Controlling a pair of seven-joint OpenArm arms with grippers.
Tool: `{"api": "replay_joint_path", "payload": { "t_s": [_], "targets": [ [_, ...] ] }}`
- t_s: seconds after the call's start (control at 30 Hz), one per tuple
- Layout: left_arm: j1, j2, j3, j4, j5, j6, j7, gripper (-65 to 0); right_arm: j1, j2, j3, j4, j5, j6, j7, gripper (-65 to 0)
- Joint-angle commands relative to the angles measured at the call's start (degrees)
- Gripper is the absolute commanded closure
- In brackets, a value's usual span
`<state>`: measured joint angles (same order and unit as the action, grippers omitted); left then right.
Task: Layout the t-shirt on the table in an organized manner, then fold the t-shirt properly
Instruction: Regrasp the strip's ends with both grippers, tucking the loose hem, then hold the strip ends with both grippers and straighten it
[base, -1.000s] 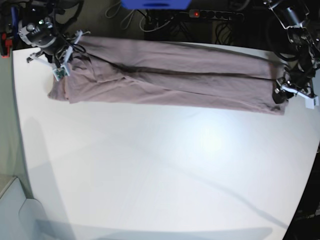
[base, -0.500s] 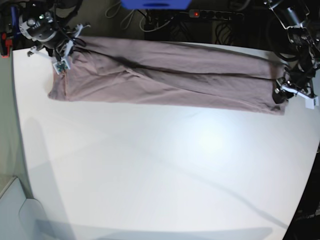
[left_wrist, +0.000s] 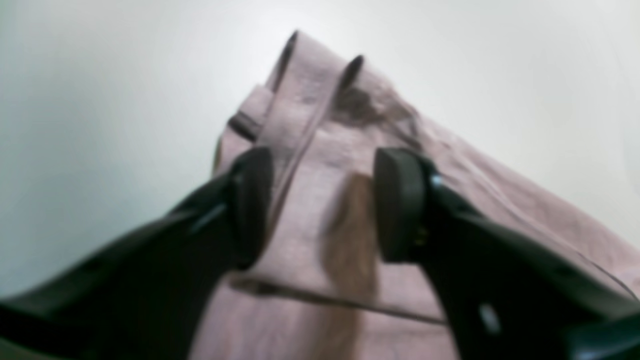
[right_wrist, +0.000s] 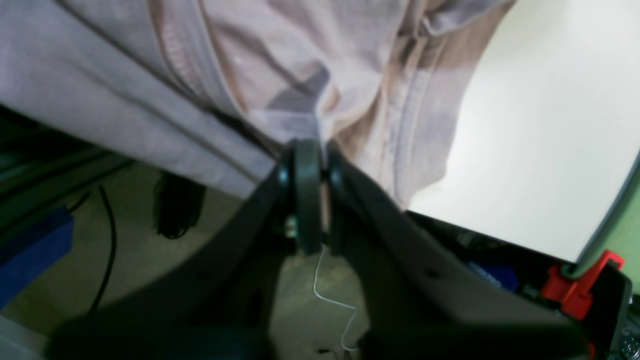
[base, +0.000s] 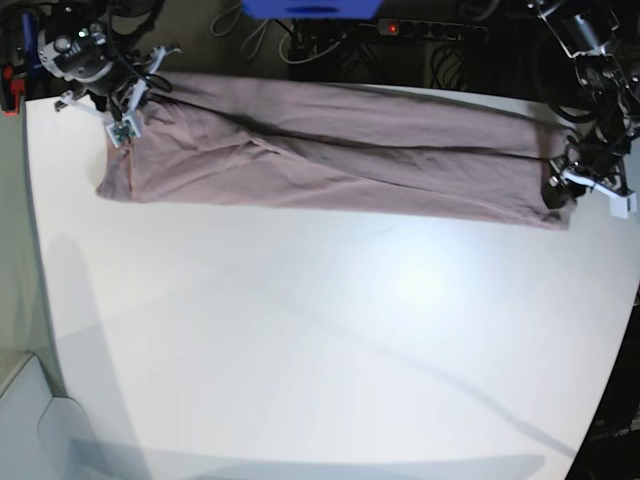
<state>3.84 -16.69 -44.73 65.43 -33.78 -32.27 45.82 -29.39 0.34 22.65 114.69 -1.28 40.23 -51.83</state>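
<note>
T-shirt: the mauve t-shirt (base: 330, 150) is stretched into a long band across the far part of the counter, running from far left to the right edge, with long creases along its length.
Counter: the white counter (base: 330, 350) is bare on the whole near side; its far edge lies just under the cloth.
Right gripper: here it is at the far left of the base view, the right gripper (right_wrist: 317, 200), jaws pressed together on a fold of the shirt; the wrist view shows cloth bunching right out of the pinch.
Cloth at that end: it hangs partly past the far edge of the counter, with floor and cables (right_wrist: 105, 240) showing beneath it in the wrist view.
Left gripper: over at the right end, the left gripper (left_wrist: 320, 205) sits above the shirt with its jaws spread apart, cloth visible in the gap between the two dark pads; whether the pads touch the fabric is too blurred to tell.
Seams: a hemmed edge runs between the open jaws toward the shirt's corner, which points away across the white counter.
Background: a power strip (base: 430, 30) with a red light lies beyond the far edge.
</note>
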Motion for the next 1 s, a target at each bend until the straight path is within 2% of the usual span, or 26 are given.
{"api": "replay_joint_path", "payload": {
  "t_s": [0.0,0.1,0.2,0.27,0.5,0.7,0.97],
  "targets": [
    [0.87,-0.24,0.38,-0.42,4.46,1.63,5.56,-38.8,-0.11,0.50,0.16,0.78,0.09,-0.23,0.54,-9.6],
    [0.87,-0.24,0.20,0.29,4.37,-0.04,7.23,-45.0,-0.20,0.50,0.16,0.78,0.09,-0.23,0.54,-17.3],
    [0.87,-0.24,0.11,0.29,4.46,-5.05,7.50,-45.8,-0.20,0.58,0.16,0.78,0.09,-0.23,0.62,-22.5],
    [0.87,-0.24,0.03,0.29,4.55,-6.45,7.50,-45.8,0.07,0.58,0.16,0.69,0.09,-0.23,0.62,-24.9],
    [2.54,-1.47,-0.06,1.69,4.02,-6.63,7.50,-45.8,2.53,0.94,0.16,-3.35,0.09,-0.23,0.71,-25.9],
    [4.12,-0.94,-3.67,5.91,4.02,-7.16,7.50,-46.1,7.80,3.31,0.16,-9.60,0.09,-0.23,0.71,-25.9],
    [3.50,-0.94,-4.19,9.34,3.93,-7.24,11.72,-46.3,8.51,3.31,0.16,-9.95,0.09,-0.23,0.71,-25.9]
  ]
}}
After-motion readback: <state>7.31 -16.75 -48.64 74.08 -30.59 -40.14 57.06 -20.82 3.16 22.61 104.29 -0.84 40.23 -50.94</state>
